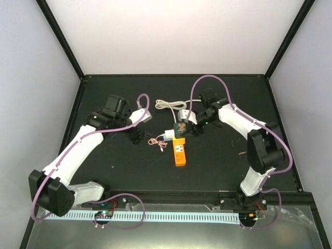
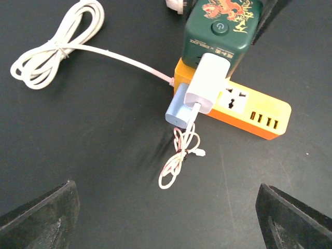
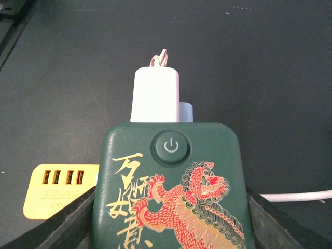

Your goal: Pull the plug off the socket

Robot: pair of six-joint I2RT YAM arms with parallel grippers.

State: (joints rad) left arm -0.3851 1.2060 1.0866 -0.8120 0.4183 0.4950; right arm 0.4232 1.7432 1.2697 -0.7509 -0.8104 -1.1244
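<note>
Centre of the overhead view: right gripper (image 1: 185, 124) meets the green cube (image 1: 181, 127) plugged atop the orange socket (image 1: 179, 153). Left wrist view: left gripper (image 2: 166, 223) gapes wide, empty, aimed at the plug (image 2: 207, 83), mid-frame, seated in the socket. Right wrist view: fingers (image 3: 62, 223) clamp the cube's sides, probably bracing.

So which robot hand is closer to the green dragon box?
Right. The right gripper straddles the green dragon box; the left gripper hangs apart, off to its left.
</note>
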